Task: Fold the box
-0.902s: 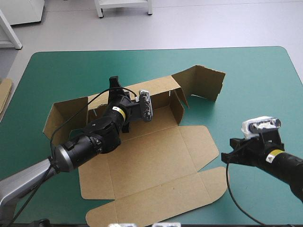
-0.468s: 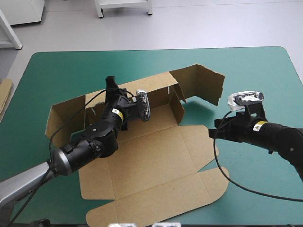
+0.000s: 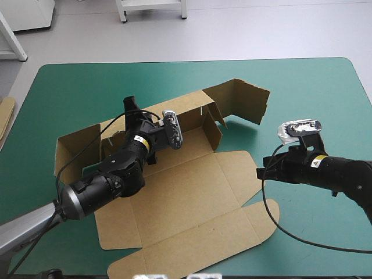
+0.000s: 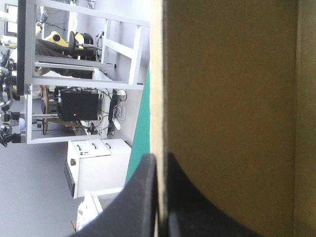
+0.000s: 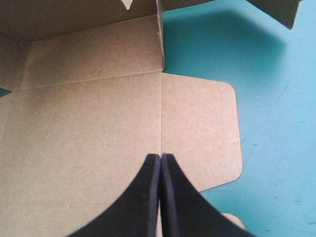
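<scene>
Your left claw (image 4: 159, 157) pinches the raised back wall of the box (image 3: 180, 197), the board's edge caught between its fingers. Your right claw (image 5: 160, 157) is pressed together, holding nothing, by the box's flat right flap. The box lies mid-table on the teal-green cover (image 3: 302, 87), its far walls partly raised.

Items counted — one brown box (image 3: 192, 192); two tools, left tool (image 4: 160, 160) and right tool (image 5: 160, 158); one table (image 3: 302, 87), teal-green cover; one further board edge (image 3: 5, 116).
</scene>
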Tool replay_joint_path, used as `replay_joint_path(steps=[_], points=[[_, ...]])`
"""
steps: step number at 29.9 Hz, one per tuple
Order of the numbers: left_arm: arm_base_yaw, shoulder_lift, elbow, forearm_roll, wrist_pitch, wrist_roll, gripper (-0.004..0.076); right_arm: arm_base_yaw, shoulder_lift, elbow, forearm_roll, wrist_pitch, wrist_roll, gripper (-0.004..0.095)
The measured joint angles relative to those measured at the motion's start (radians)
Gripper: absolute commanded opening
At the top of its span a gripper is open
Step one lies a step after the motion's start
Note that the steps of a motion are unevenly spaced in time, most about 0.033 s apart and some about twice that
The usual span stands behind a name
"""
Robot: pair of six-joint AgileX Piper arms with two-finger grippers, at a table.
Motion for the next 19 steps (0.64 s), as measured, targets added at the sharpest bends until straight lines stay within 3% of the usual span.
replay_joint_path(steps=[19], points=[[-0.073,-0.008,-0.003,0.004,0.051,0.007,-0.0009,0.000,-0.034,0.007,0.005,0.013,0.000,-0.0017]])
